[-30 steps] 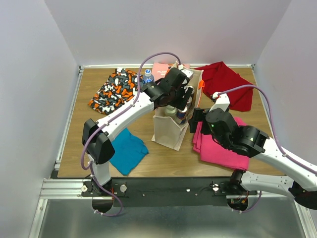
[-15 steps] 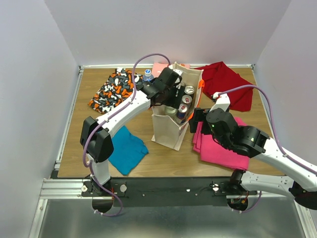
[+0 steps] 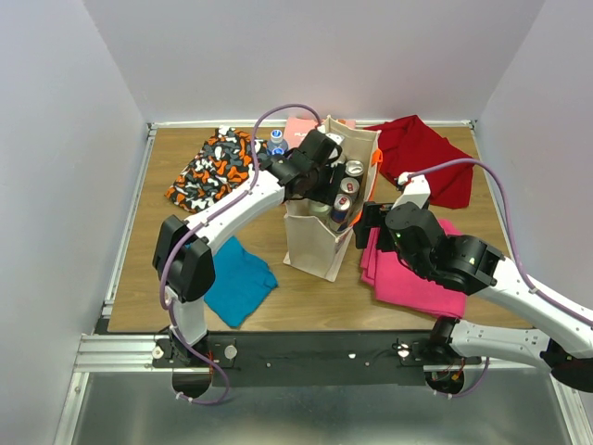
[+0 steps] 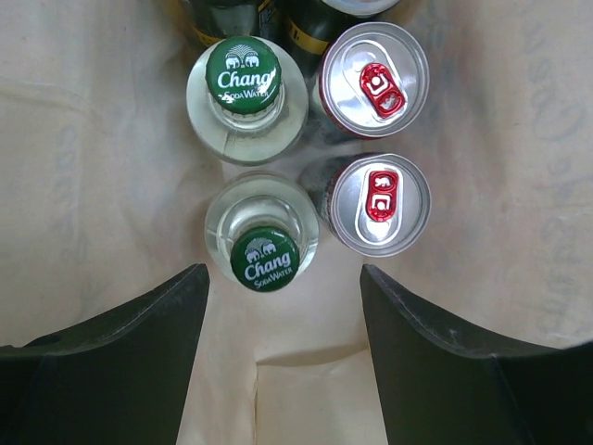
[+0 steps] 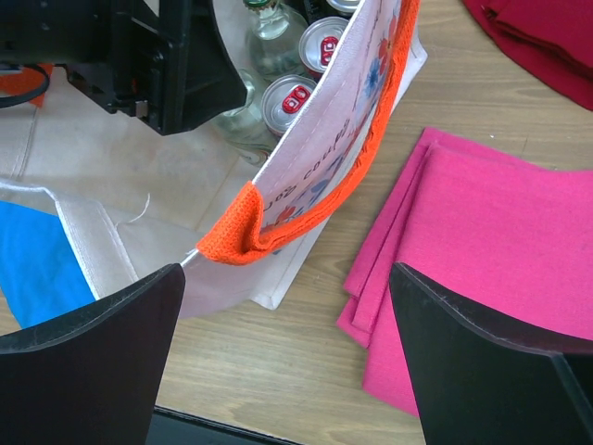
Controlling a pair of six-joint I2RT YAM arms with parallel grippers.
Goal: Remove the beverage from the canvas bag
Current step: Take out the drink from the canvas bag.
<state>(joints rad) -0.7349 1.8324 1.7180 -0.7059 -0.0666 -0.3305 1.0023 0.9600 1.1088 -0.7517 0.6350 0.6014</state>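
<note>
The beige canvas bag (image 3: 315,246) stands upright mid-table with orange handles (image 5: 306,209). Inside it stand two clear glass bottles with green caps (image 4: 265,260) (image 4: 243,76), two silver cans with red tabs (image 4: 380,202) (image 4: 374,80) and dark bottles (image 4: 306,19) behind them. My left gripper (image 4: 283,276) hangs open over the bag's mouth, pointing down. The nearer green cap lies just ahead of its fingertips and nothing is held. My right gripper (image 5: 287,271) is open beside the bag's right wall, the orange handle in front of it, apart from both fingers.
Folded cloths lie around the bag: a patterned orange, black and white one (image 3: 215,169), a blue one (image 3: 236,278), a pink one (image 3: 412,273) and a red one (image 3: 422,158). A small blue-capped bottle (image 3: 276,139) stands behind the bag.
My left gripper has drawn back to the left over the bag's mouth, uncovering the cans, and its jaws have narrowed slightly. The right arm has not moved.
</note>
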